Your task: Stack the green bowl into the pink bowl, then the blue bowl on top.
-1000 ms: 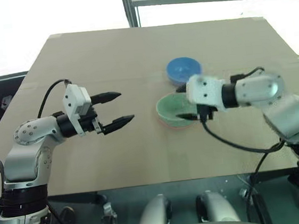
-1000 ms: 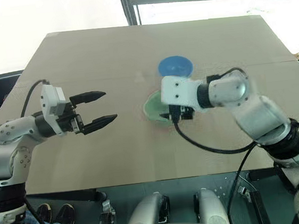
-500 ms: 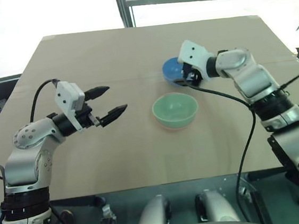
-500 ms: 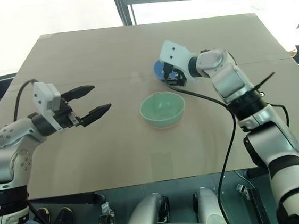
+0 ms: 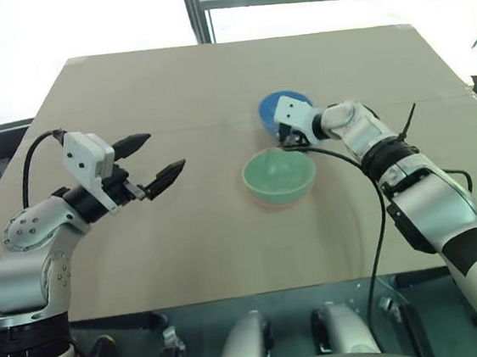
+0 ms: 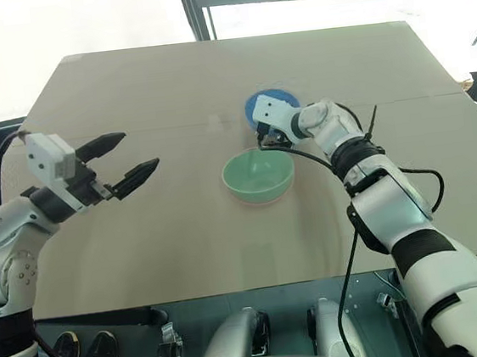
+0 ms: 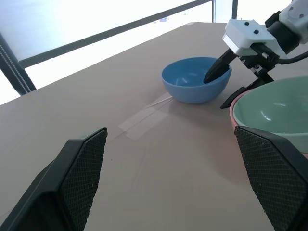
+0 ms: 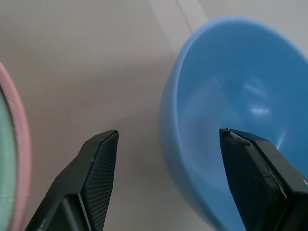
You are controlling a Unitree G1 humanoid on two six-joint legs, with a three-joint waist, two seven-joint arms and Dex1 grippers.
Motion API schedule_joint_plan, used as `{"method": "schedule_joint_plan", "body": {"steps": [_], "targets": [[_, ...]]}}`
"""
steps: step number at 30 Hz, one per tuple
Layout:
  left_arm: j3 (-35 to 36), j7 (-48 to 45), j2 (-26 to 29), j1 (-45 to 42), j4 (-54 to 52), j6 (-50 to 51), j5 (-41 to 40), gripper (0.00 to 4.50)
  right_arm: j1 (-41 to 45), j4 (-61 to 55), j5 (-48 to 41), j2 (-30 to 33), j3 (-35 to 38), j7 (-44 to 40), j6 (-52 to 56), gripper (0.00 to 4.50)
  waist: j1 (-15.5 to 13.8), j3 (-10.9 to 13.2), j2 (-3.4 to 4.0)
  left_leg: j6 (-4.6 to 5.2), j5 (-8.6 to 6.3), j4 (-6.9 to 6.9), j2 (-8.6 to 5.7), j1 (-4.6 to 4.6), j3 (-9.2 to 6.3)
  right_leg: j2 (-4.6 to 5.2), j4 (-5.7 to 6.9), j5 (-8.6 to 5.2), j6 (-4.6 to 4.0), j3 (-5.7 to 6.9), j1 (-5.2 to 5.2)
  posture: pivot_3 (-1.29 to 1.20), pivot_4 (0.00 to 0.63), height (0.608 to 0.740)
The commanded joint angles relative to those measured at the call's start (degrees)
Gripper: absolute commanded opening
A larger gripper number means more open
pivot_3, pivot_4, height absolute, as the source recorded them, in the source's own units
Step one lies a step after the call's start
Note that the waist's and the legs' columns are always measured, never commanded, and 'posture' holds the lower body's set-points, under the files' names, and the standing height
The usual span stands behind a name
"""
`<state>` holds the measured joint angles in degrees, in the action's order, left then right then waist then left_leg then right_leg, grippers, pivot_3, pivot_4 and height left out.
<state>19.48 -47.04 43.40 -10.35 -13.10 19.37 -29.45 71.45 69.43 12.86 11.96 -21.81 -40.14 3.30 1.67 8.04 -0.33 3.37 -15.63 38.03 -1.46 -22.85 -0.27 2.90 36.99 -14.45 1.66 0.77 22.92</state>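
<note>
The green bowl [image 5: 279, 174] sits nested in the pink bowl [image 7: 233, 109], whose rim shows as a thin band around it, at the middle of the table. Just behind them stands the blue bowl [image 5: 285, 105], upright on the table. My right gripper [image 8: 168, 133] is open and straddles the blue bowl's near rim, one finger [image 7: 214, 72] inside the bowl and the other outside, with a gap on both sides. My left gripper [image 5: 165, 151] hangs open and empty above the table, well to the left of the bowls.
The brown tabletop [image 5: 170, 92] stretches wide around the bowls. A strip of clear tape [image 7: 144, 115] lies flat left of the blue bowl. A dark window post [image 5: 195, 12] rises beyond the far edge.
My right gripper has left the green bowl, gone forward and sunk onto the blue bowl's near rim, its fingers narrowing. My left gripper has drawn back a little to the left.
</note>
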Motion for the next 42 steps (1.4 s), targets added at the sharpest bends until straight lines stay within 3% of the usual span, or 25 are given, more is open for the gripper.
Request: {"method": "schedule_joint_plan", "body": {"steps": [1, 6, 13, 16, 20, 23, 27, 32, 37, 40, 42], "targets": [[1.67, 0.33, 0.27, 0.17, -2.88, -0.40, -0.99, 4.50, 3.18, 2.13, 0.87, -0.32, 1.64, 1.46, -2.16, 2.00, 0.27, 0.00, 0.01, 0.00, 0.00, 0.00, 0.00, 0.00, 0.00, 0.00, 0.00, 0.00, 0.00, 0.00, 0.00, 0.00, 0.150, 0.740], [1.72, -0.04, 0.62, -0.19, -2.34, -0.58, -0.86, 4.50, 4.35, 2.76, 1.15, -0.92, 2.56, 0.66, -3.02, 0.05, 0.85, 0.01, 0.02, -0.06, 0.04, -0.03, 0.01, 0.02, -0.01, -0.02, 0.04, 0.00, 0.00, 0.00, 0.02, 0.00, 0.150, 0.740], [0.52, -0.29, 0.05, -0.67, -1.74, -0.95, -0.50, 4.50, 4.48, 1.69, 2.07, -0.23, 3.66, 1.17, -6.11, 0.05, 0.80, 0.01, 0.02, -0.13, 0.07, -0.16, 0.02, 0.06, -0.01, -0.03, 0.04, 0.00, -0.01, -0.03, 0.03, 0.00, 0.150, 0.740], [-0.10, -0.95, 0.00, -1.11, -1.26, -0.99, -0.51, 4.50, 4.92, -3.89, 0.78, 1.88, 5.04, -2.08, -8.37, 0.05, 0.70, 0.02, 0.03, -0.12, 0.07, -0.18, 0.01, 0.04, -0.01, -0.02, 0.02, 0.00, -0.01, -0.03, 0.04, 0.00, 0.150, 0.740], [-0.57, -2.16, 0.25, -1.82, 0.17, -1.47, -0.20, 4.50, -0.32, -26.19, -3.11, 7.00, 5.23, -13.89, -6.40, 0.05, 0.64, 0.03, 0.05, -0.12, 0.07, -0.20, 0.00, -0.02, 0.00, -0.01, 0.01, 0.00, 0.00, -0.03, 0.13, 0.00, 0.150, 0.740], [-1.77, -3.09, 0.11, -3.60, 1.89, -1.86, 0.07, 4.50, -9.36, -55.58, -9.35, 14.13, 4.39, -26.29, 7.35, 0.05, 0.22, -0.01, 0.00, -0.10, 0.06, -0.29, 0.02, -0.07, -0.10, -0.01, -0.02, 0.00, 0.00, 0.01, 0.12, 0.00, 0.150, 0.740], [-4.18, -5.26, -0.06, -6.36, 4.94, -2.98, 0.71, 4.50, -16.54, -78.45, -13.92, 22.22, 3.76, -33.72, 18.98, 0.05, -0.74, -0.01, -0.01, -0.06, 0.04, -0.31, 0.02, -0.15, -0.13, 0.02, -0.06, 0.00, 0.00, 0.01, 0.13, 0.00, 0.150, 0.740], [-7.08, -8.59, -0.09, -10.26, 9.43, -4.61, 1.80, 4.50, -23.30, -93.15, -16.73, 27.44, 1.56, -36.24, 24.13, 0.05, -1.00, -0.03, -0.04, 0.01, 0.00, -0.21, 0.05, -0.03, -0.08, 0.05, -0.05, 0.01, 0.00, -0.02, 0.07, 0.00, 0.150, 0.740], [-9.34, -10.11, -1.01, -14.34, 13.41, -6.07, 2.85, 4.50, -24.08, -96.70, -15.45, 27.29, -0.64, -33.41, 25.70, 0.05, -0.88, -0.03, -0.04, -0.01, 0.01, -0.03, 0.06, -0.02, -0.08, 0.06, 0.07, 0.01, 0.00, -0.02, 0.02, 0.00, 0.150, 0.740], [-9.99, -10.61, -1.72, -15.33, 14.13, -6.45, 3.22, 4.50, -23.92, -97.09, -14.75, 26.61, -1.49, -31.94, 25.95, 0.97, -1.00, -0.03, -0.04, -0.06, 0.05, 0.00, 0.06, -0.02, -0.10, 0.06, 0.06, 0.01, 0.00, 0.00, 0.03, 0.00, 0.150, 0.740], [-10.32, -10.84, -2.11, -15.74, 14.25, -6.50, 3.32, 4.50, -23.82, -97.12, -14.46, 26.61, -1.67, -31.15, 26.30, 1.80, -1.04, -0.03, -0.05, -0.04, 0.04, 0.01, 0.04, -0.05, -0.10, 0.06, 0.04, 0.01, 0.00, 0.00, 0.03, 0.00, 0.150, 0.740]]}}
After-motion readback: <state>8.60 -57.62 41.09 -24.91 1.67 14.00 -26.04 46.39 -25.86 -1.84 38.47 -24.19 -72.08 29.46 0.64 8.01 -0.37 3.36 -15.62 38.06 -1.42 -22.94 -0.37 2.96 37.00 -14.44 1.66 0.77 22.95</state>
